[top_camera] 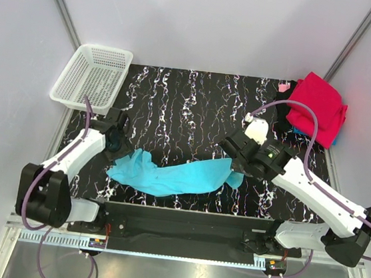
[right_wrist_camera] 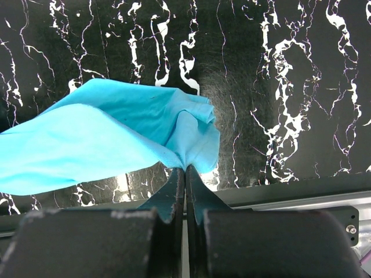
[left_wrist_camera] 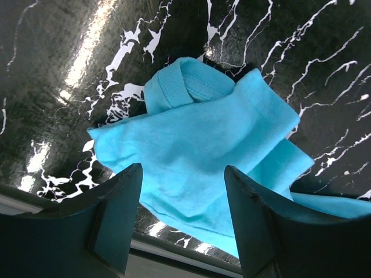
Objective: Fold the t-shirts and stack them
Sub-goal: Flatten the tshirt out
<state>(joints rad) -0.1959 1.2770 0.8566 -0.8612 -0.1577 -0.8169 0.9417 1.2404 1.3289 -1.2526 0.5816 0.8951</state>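
Observation:
The turquoise-blue t-shirt lies crumpled in a long band near the front edge of the black marbled table. My right gripper is shut on its right end and holds that end lifted. My left gripper is open and empty just above the shirt's left end, where the collar shows between the fingers. The crimson red t-shirt lies on a pile at the back right, with pink, black and blue cloth showing under it.
A white plastic mesh basket stands at the back left corner, partly over the table's edge. Grey walls close in the left, back and right. The table's front rail runs well in front of the right gripper.

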